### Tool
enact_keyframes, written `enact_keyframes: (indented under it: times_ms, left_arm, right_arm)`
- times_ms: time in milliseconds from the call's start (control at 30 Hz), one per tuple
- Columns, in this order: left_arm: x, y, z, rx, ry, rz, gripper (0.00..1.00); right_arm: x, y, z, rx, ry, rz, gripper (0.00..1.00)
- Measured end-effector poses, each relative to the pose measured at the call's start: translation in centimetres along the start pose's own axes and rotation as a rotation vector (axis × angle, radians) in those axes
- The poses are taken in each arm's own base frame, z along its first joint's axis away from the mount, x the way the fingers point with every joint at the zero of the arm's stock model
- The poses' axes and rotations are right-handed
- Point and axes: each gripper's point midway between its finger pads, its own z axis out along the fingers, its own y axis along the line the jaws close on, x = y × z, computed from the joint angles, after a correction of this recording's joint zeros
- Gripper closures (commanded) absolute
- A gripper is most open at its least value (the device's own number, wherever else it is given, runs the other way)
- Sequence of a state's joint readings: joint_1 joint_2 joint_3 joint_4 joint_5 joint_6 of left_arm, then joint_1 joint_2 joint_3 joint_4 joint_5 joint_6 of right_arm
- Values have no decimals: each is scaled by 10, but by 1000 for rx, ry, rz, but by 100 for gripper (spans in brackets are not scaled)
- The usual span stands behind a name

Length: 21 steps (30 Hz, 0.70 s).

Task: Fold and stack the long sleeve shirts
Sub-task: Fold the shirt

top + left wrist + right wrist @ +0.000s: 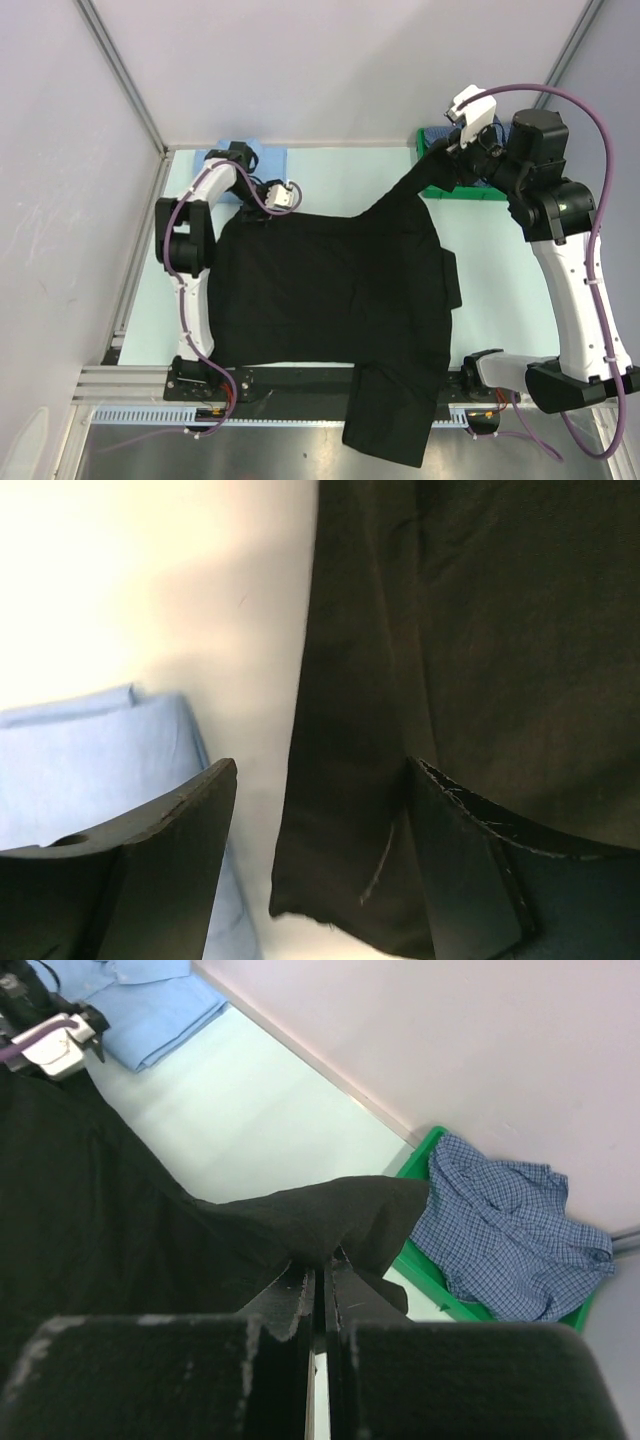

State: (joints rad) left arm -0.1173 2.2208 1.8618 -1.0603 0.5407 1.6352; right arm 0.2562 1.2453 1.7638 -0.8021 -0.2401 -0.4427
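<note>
The black shirt [330, 300] lies spread on the table, one sleeve hanging over the near edge. My right gripper [447, 150] is shut on its far right sleeve [330, 1215] and holds it lifted over the table near the bin. My left gripper [272, 207] is open at the shirt's far left corner [340, 880], its jaws wide apart around the fabric edge. The light blue shirt [243, 160] lies folded at the back left, also in the left wrist view [90, 770]. The checked shirt [505, 1230] lies crumpled in the green bin [425, 1285].
The green bin [440, 190] stands at the back right against the wall. Grey walls enclose the table at back and sides. A metal rail [300, 385] runs along the near edge between the arm bases.
</note>
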Motion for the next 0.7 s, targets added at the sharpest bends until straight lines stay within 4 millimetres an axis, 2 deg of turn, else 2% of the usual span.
enact_keyframes:
  times_ms: [100, 233, 367, 533, 700]
  left_arm:
    - [2, 0, 10, 21, 8, 15, 31]
    - [10, 3, 17, 33, 29, 12, 46]
    - [18, -7, 14, 70, 53, -1, 47]
    - [24, -25, -1, 97, 69, -21, 50]
    - [17, -48, -27, 107, 87, -24, 55]
  right_arm:
    - [0, 5, -3, -22, -2, -2, 100]
    - [3, 10, -5, -41, 11, -3, 100]
    - [7, 11, -9, -47, 26, -13, 100]
    - [5, 13, -19, -42, 13, -24, 100]
    - [6, 18, -32, -46, 11, -25, 100]
